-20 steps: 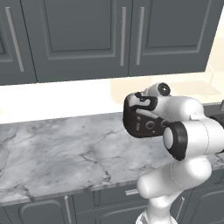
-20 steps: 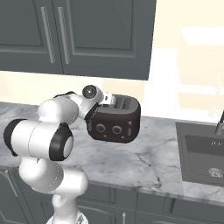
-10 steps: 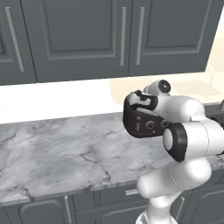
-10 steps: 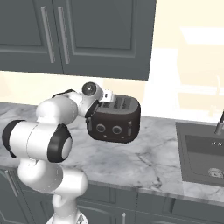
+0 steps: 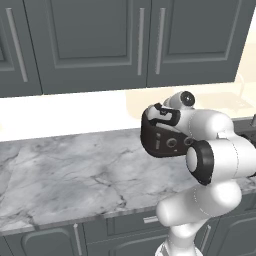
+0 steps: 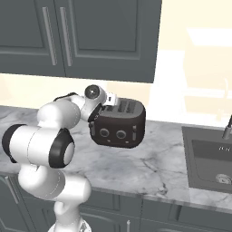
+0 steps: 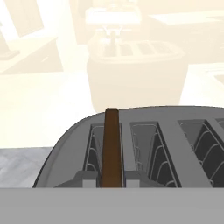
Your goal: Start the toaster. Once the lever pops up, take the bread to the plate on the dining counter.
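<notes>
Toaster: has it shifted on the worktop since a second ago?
No. The toaster sits at the same spot against the sink and the cabinet edge above it.

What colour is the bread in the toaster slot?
Dark brown; the bread stands in the toaster, best seen in the hand view.

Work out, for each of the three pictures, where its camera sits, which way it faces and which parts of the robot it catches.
Left base view: behind the arm, left; faces the toaster; arm lower right.
Right base view: behind, right; same toaster, sink; arm lower left.
Hand view: on the hand, over the slots, bread inside.
Both base views share toaster and marble worktop.
</notes>
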